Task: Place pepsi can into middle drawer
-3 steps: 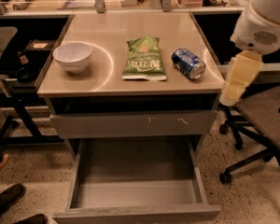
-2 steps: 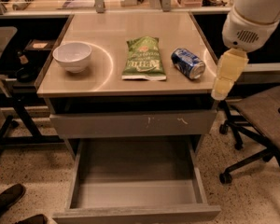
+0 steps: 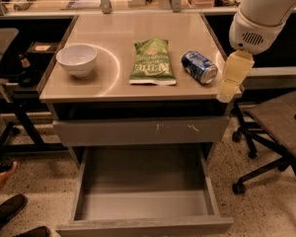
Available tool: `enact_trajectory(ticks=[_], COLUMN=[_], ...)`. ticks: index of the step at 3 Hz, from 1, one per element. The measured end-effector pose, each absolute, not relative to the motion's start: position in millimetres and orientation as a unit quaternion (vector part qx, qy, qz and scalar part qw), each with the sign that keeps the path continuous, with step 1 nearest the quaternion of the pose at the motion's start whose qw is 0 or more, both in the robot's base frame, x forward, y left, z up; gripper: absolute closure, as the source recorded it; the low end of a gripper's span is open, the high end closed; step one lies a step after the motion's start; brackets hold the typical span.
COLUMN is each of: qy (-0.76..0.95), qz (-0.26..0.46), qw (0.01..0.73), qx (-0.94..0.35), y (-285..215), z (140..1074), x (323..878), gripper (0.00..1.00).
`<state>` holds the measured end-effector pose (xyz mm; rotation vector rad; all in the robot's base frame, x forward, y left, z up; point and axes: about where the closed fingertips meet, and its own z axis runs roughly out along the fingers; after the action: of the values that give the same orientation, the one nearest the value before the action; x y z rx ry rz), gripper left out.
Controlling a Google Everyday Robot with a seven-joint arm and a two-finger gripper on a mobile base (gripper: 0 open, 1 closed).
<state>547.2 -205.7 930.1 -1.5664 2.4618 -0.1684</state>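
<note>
The blue pepsi can [image 3: 199, 66] lies on its side on the right part of the tan countertop [image 3: 118, 33], next to a green chip bag [image 3: 152, 62]. The open grey drawer [image 3: 143, 206] is pulled out low below the counter, its floor bare. The shut drawer front above it bears white scratches [image 3: 172, 128]. My gripper [image 3: 232, 78] hangs from the white arm at the counter's right front corner, just right of the can and apart from it.
A white bowl [image 3: 77, 59] sits on the left of the countertop. An office chair [image 3: 278, 132] stands to the right of the cabinet. A person's hand and shoe [image 3: 2, 191] show at the lower left. Desks with clutter run along the back.
The arm and gripper have moved left, towards the can. The can, bag, bowl and drawer have not moved.
</note>
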Motion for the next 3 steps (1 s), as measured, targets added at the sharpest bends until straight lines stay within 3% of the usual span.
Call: enact_trajectory(ticks=[1, 3], qy=[0.857, 0.866], qz=[-0.057, -0.032], qw=[0.12, 0.115], qx=[-0.498, -0.486], y=[-198, -195], z=[930, 922], x=[579, 590], gripper=[0.0, 0.0])
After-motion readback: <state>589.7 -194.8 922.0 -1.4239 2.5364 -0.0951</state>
